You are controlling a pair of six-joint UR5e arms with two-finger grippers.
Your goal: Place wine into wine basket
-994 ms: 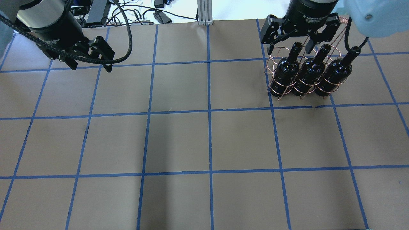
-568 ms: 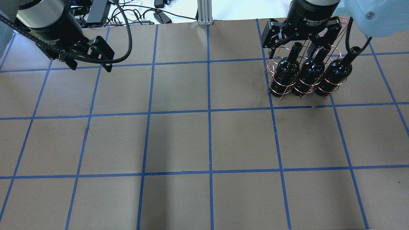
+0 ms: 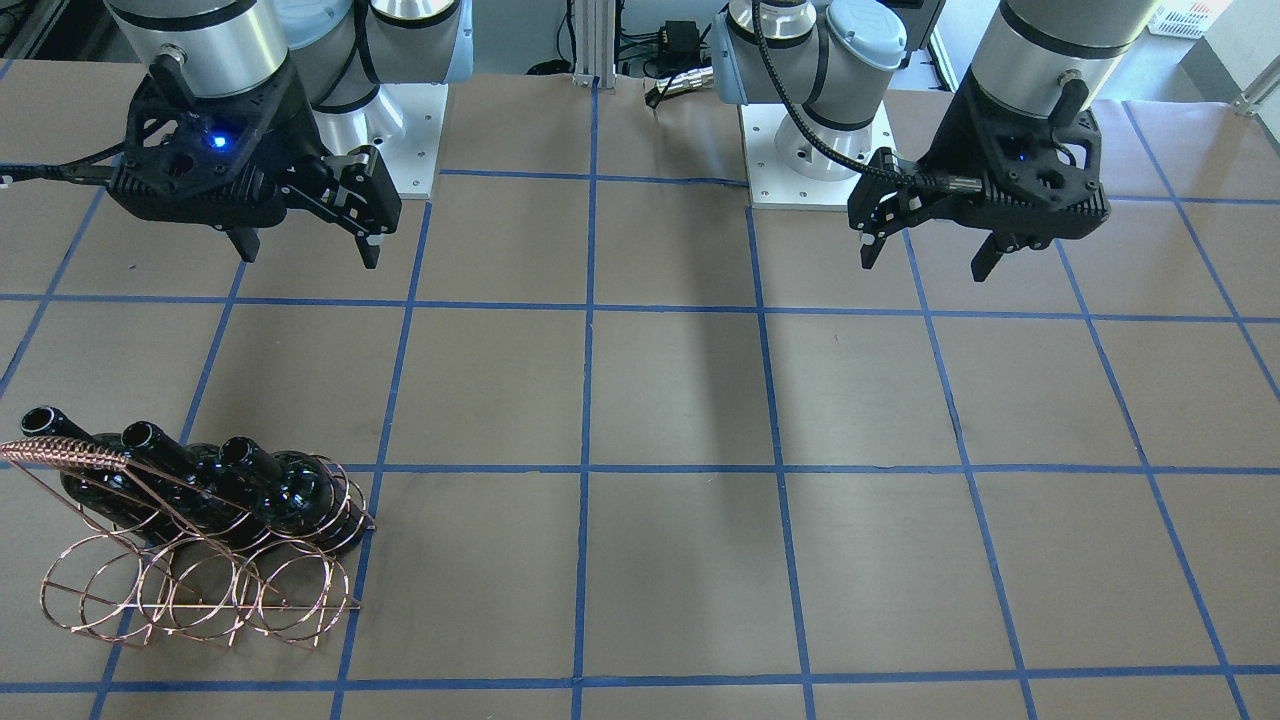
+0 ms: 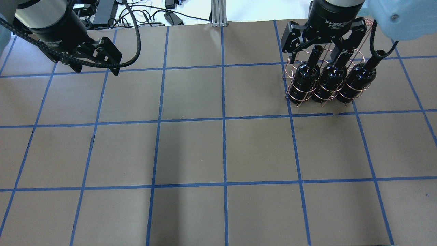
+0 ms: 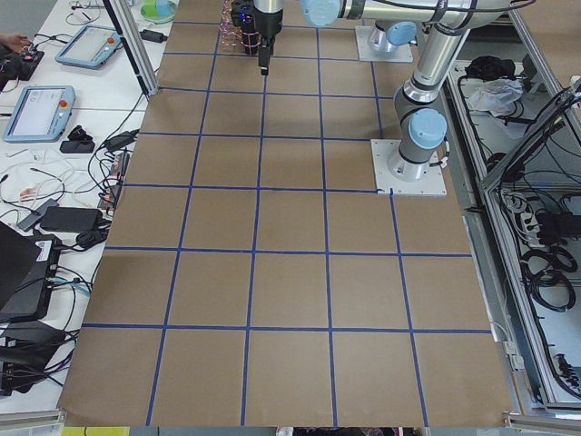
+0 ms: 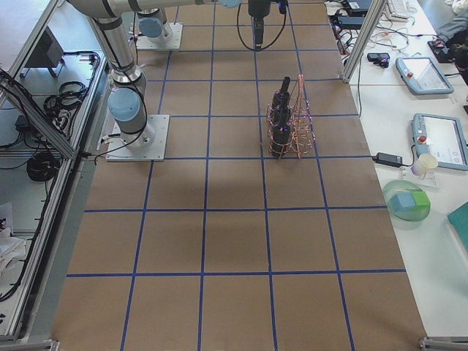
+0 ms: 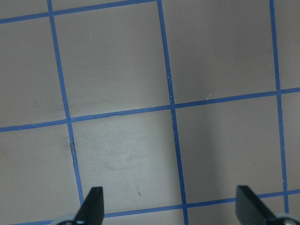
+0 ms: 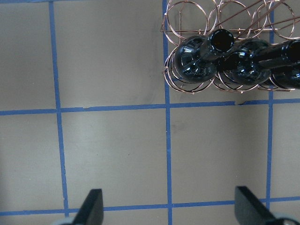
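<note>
Up at 1 o'clock on the overhead, all three bottles stand upright in the basket, filling the ring row nearest the robot, so the job looks done. Risk: right gripper hangs high on the robot side, jaws wide and empty, basket at 1 o'clock in its wrist view. A low pass could clip a bottle or the handle and tip the light wire frame. Left gripper, also wide and empty, points straight down over bare table near 11 o'clock
</note>
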